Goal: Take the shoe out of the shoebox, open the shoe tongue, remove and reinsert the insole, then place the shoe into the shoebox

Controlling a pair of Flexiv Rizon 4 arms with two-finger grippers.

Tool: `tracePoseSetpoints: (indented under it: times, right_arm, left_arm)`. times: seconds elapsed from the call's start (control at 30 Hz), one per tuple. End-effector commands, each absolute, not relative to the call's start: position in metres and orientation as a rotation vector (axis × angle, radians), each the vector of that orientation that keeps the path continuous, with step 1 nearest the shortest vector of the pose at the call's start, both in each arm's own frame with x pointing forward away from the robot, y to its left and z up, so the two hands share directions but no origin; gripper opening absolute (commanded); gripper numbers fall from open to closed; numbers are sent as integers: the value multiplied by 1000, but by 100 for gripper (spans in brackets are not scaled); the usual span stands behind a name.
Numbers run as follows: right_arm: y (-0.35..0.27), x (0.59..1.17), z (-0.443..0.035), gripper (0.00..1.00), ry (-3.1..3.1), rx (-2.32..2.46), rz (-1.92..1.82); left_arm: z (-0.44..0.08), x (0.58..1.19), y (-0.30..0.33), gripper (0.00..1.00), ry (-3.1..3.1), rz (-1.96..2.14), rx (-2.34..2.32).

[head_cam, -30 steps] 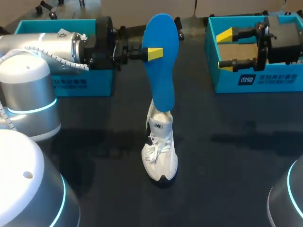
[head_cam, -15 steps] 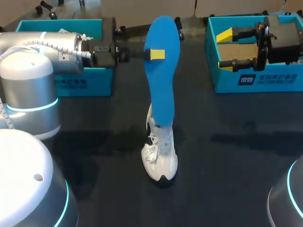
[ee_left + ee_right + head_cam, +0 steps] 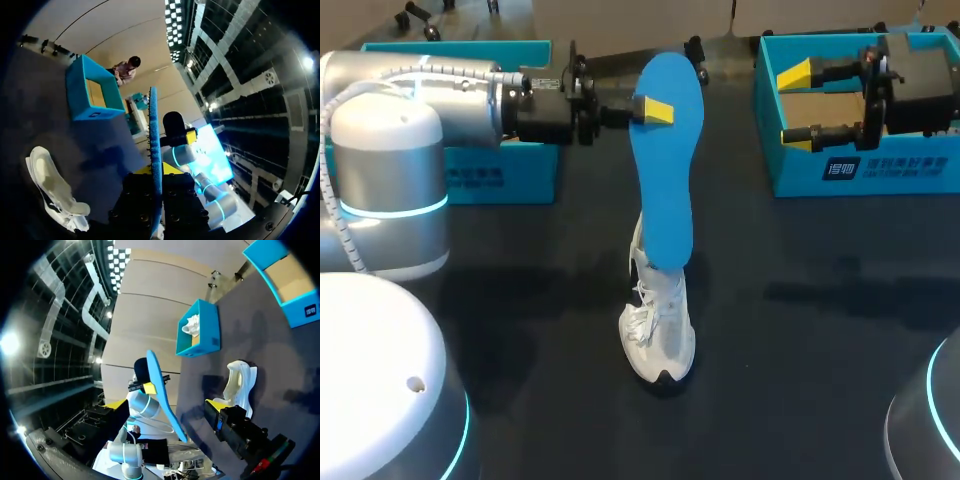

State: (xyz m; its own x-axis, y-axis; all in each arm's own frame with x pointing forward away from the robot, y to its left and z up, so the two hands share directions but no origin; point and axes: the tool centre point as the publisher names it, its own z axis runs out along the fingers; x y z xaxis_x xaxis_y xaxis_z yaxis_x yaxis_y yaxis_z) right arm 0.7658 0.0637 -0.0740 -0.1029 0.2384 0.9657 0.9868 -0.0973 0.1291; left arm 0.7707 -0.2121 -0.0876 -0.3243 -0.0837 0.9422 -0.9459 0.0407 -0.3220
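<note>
While pinched near its broad upper end by the left gripper (image 3: 653,110), both yellow tips pressed flat against opposite faces, is held almost level, tilted slightly down toward its narrow end, above the black table (image 3: 820,330): a thin, bright blue insole (image 3: 665,170), rounded at both ends and narrowing toward the bottom. From the left wrist, seen edge-on as a slim blue line running out between the closed fingers. From the head view, lower end overlapping the heel of the white shoe (image 3: 658,330); from both wrist views, clear of that shoe with bare table between. Resting near the middle of the table, toe toward the robot and dark at the very tip, with pale loose laces bunched over the front and the opening spread wide onto a beige lining. Behind the left arm (image 3: 420,110), at the far left edge, a teal left shoebox (image 3: 470,178), with a second shoe (image 3: 191,326) showing white inside it from the right wrist. At the far right, a teal right shoebox (image 3: 800,170), cardboard-brown inside. Over that box, the right gripper (image 3: 797,105), fingers spread wide apart, nothing between them.
</note>
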Motion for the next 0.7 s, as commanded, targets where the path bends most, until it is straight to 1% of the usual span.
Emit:
tracePoseSetpoints:
  times: [0.03,0.7]
  right_arm:
    - [71,766,-67,100,-1458,-1474,-1213]
    - [103,763,-19,100,-1654,-1808,-964]
  left_arm:
    - [-89,781,-217,0,-1033,854,1365]
    - [-92,790,-227,0,-935,912,1199]
